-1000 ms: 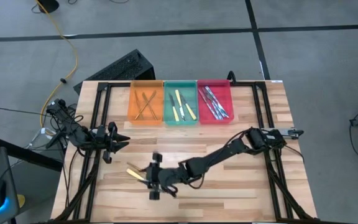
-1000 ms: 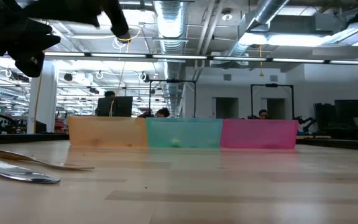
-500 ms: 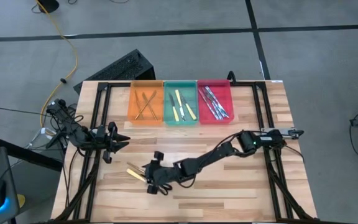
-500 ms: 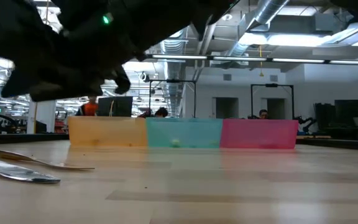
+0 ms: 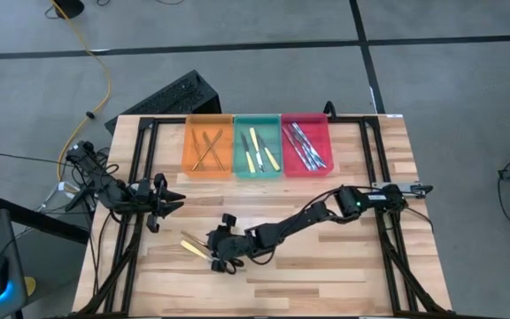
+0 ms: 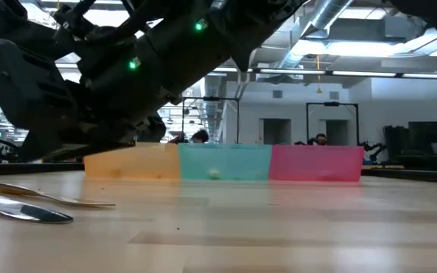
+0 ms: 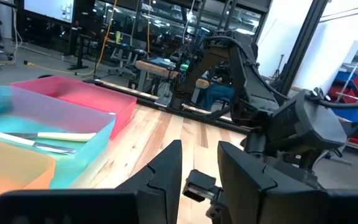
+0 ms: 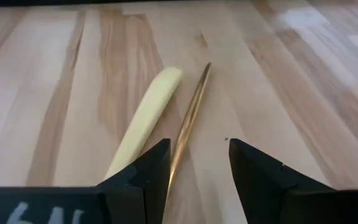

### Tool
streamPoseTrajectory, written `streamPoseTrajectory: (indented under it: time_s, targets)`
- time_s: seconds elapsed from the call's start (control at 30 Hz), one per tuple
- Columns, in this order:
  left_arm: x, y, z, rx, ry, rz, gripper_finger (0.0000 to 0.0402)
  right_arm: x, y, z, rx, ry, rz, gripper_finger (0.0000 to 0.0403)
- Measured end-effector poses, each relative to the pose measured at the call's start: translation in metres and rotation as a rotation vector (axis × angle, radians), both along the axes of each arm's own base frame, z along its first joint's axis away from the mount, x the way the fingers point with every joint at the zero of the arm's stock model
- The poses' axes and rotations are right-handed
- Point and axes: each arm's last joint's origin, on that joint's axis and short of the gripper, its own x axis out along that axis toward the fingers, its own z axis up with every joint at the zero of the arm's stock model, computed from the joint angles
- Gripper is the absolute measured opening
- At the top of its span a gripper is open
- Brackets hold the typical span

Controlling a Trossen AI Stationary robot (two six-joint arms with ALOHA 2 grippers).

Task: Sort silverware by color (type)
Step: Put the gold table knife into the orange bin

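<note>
Between right tool [image 8: 194, 163] prongs: bronze utensil [image 8: 189, 124], lengthwise.

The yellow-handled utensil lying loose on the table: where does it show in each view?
High view: yellow-handled utensil at front left, beside the right gripper.
Low view: cannot tell it apart at far left.
Left wrist view: not in it.
Right wrist view: centre, beside the bronze-gold utensil.
Shared landmark: the right gripper.

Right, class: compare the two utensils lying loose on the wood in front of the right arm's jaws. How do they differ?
The yellow-handled utensil is pale, broad and round-ended; the bronze-gold utensil is metallic, far thinner and stick-like. The bronze-gold one lies in line with the gap between the right gripper's open jaws; the yellow one lies off to one side. Both rest flat on the table, side by side, outside the trays.
</note>
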Motion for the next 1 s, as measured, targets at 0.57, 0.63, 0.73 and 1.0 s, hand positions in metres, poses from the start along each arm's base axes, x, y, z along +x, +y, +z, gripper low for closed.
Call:
streamPoseTrajectory:
  time_s: [0.57,0.63,0.73,1.0]
  targets:
    - [0.000,0.000,0.000,0.000,0.000,-0.001,0.0089,0.002,-0.006,0.000,0.033,0.005,0.021,0.0187]
    - [0.000,0.000,0.000,0.000,0.000,-0.002,0.0089,0.002,-0.006,0.000,0.045,0.007,0.012,0.0187]
    - [0.000,0.000,0.000,0.000,0.000,-0.002,0.0089,0.004,-0.006,-0.010,0.050,0.007,0.008,0.0187]
    - [0.000,0.000,0.000,0.000,-0.001,-0.002,0.0089,0.004,-0.010,-0.017,0.073,0.038,0.005,0.0187]
